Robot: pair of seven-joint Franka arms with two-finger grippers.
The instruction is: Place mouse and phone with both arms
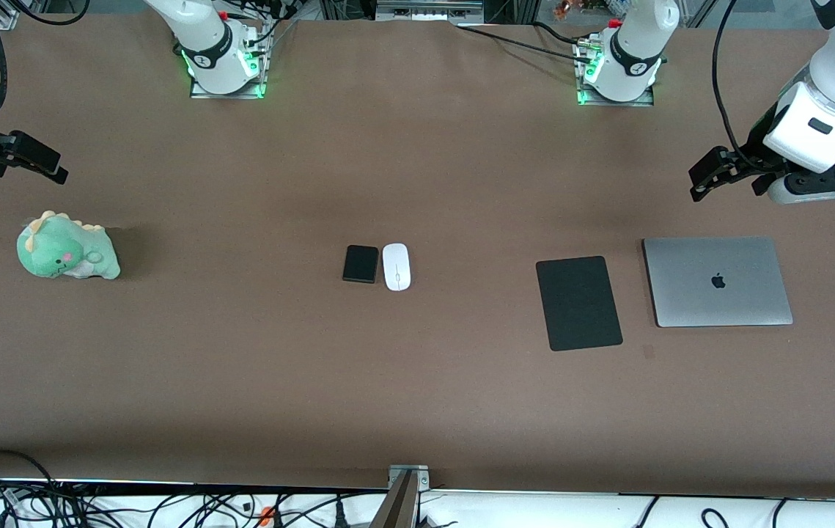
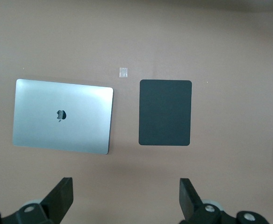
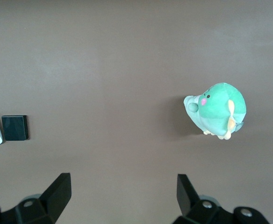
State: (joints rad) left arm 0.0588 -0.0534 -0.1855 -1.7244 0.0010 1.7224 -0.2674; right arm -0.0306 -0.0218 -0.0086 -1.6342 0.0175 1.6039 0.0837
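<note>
The brown table fills the front view, with both arms raised above its two ends. The left arm ends in the left gripper, which hangs in the air with its fingers spread wide and holding nothing; it is over bare table near the closed silver laptop, at the left arm's end. Just beside the laptop, toward the table's middle, lies the flat black mat, a small gap apart from it. The right gripper is also up in the air, jaws wide apart and empty, over bare table at the right arm's end. The green plush dinosaur sits on the table below this claw, close to it. The mouse and the phone lie side by side in the middle of the table, well away from both claws. They are nearly touching, the phone on the side toward the right gripper, the mouse on the side toward the left gripper.
</note>
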